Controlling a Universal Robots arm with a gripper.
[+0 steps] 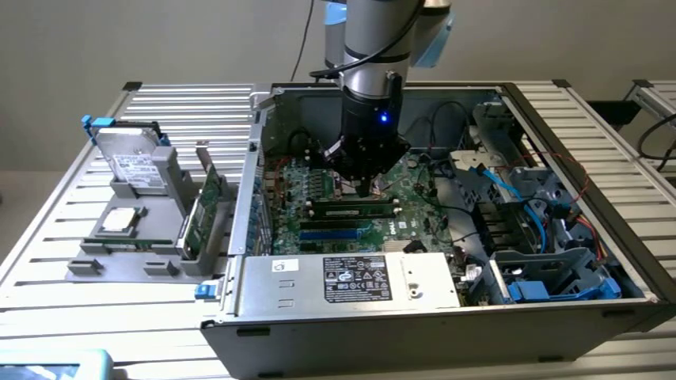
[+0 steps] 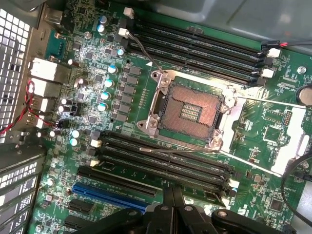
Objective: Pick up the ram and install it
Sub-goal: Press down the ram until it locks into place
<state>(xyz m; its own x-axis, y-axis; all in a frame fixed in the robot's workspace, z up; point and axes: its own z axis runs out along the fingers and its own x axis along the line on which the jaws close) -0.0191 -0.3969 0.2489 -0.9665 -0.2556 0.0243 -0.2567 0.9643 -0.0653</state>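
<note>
A plain beige wall (image 1: 158, 39) stands behind the scene under soft, even light. The counter (image 1: 63, 317) is made of pale ribbed metal slats, its dark-edged frame showing at the exterior view's right.

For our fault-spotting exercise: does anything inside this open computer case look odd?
The CPU socket on the motherboard sits bare, contacts exposed, with no processor or cooler over it. Nothing looks spilled or broken.
</note>
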